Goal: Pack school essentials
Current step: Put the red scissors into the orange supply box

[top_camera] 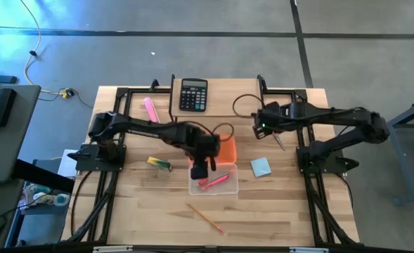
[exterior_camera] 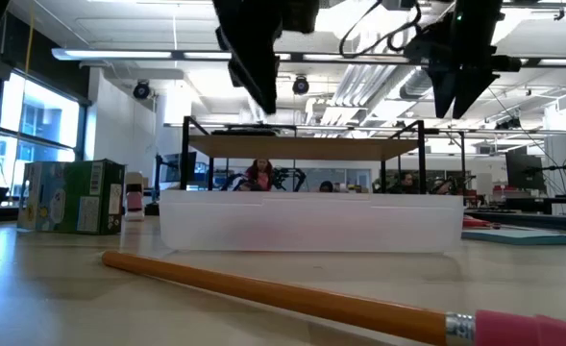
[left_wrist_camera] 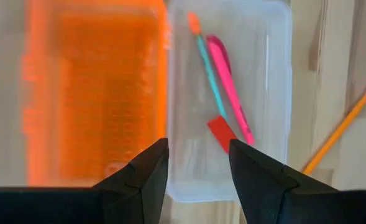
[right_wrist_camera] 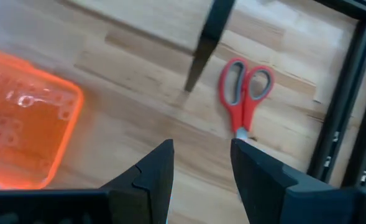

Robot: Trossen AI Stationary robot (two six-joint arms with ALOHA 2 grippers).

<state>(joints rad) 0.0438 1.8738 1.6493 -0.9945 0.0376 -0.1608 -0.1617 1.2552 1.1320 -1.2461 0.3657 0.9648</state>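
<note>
My left gripper (top_camera: 201,167) hangs open above the clear plastic box (top_camera: 214,183). In the left wrist view the box (left_wrist_camera: 269,74) holds a green pencil (left_wrist_camera: 209,74), a pink-red pen (left_wrist_camera: 231,87) and a small red eraser (left_wrist_camera: 222,132). My right gripper (top_camera: 261,128) is open over the table's right part, high above the red-handled scissors (right_wrist_camera: 248,87), which lie flat on the wood. The light-blue notepad (top_camera: 260,166), the orange pencil (top_camera: 205,217) and the yellow-green piece (top_camera: 159,164) lie on the table outside the box.
An orange lid (top_camera: 225,149) lies against the box's far side. A black calculator (top_camera: 193,94) and a pink marker (top_camera: 150,109) sit near the far edge. In the low view the orange pencil (exterior_camera: 292,298) lies in front of the box (exterior_camera: 311,221). Black frame rails run along both sides.
</note>
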